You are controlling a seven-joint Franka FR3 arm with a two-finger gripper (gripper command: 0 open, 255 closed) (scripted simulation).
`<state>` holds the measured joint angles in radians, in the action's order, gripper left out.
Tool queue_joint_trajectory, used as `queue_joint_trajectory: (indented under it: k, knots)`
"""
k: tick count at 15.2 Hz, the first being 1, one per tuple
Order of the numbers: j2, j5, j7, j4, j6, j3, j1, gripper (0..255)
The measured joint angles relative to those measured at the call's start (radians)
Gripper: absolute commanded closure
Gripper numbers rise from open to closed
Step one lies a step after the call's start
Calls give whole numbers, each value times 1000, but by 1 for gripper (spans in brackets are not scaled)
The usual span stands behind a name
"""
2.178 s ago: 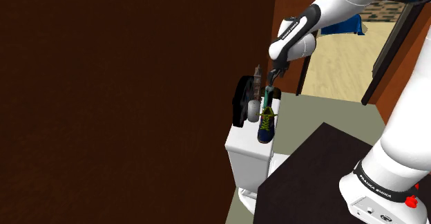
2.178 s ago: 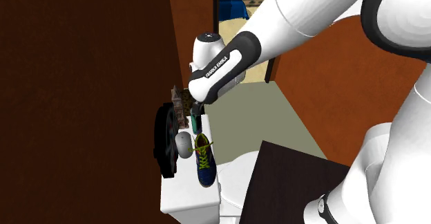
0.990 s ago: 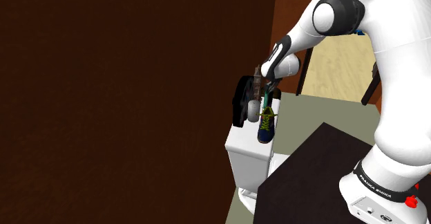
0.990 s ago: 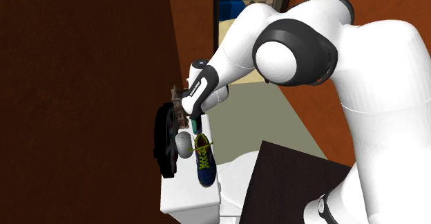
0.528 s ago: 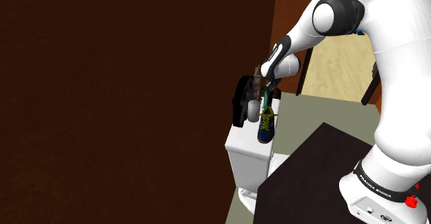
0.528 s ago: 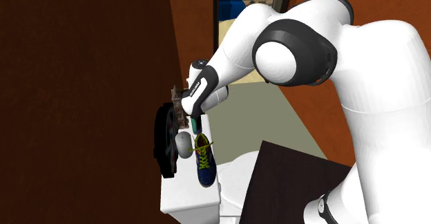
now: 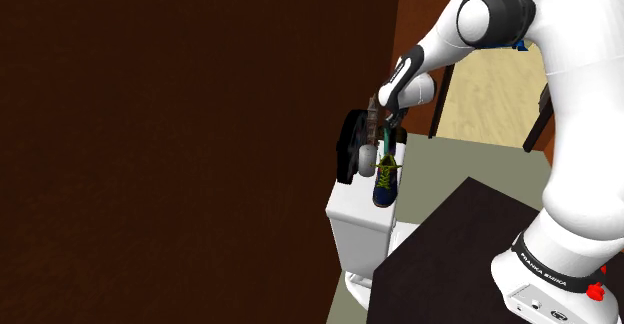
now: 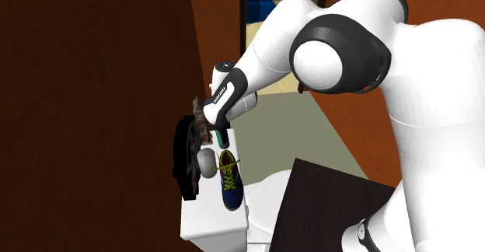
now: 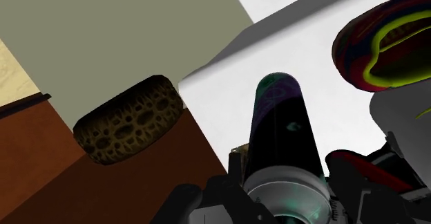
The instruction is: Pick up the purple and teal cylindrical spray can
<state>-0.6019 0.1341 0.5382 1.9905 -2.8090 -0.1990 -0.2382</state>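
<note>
The spray can (image 9: 280,136) is a dark purple cylinder with a teal end, standing on the white toilet tank (image 9: 331,57). My black gripper (image 9: 289,191) is shut on it, one finger (image 9: 231,188) on each side of its top. In the shoulder view the gripper (image 7: 391,125) comes down onto the can (image 7: 391,140) from above at the tank's far end. In the second exterior view the can's teal part (image 8: 221,139) shows just under the gripper (image 8: 217,127).
On the tank (image 7: 356,215) beside the can are a blue shoe with yellow-green laces (image 7: 386,180), a pale rounded object (image 7: 366,158), a black wheel-like disc (image 7: 349,147) and a brown figure (image 7: 372,118). A dark brown wall (image 7: 170,142) stands close behind. A brown spongy lump (image 9: 128,119) lies off the tank's edge.
The fingers have closed onto the can's top. The forearm and hand have since shifted slightly upward; the can looks to be in about the same place.
</note>
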Motion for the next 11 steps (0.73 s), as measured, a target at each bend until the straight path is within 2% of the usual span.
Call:
queue_joint_trajectory:
  k: [11]
  knots:
    - [120,-31,-18,22,98,-35,29,255]
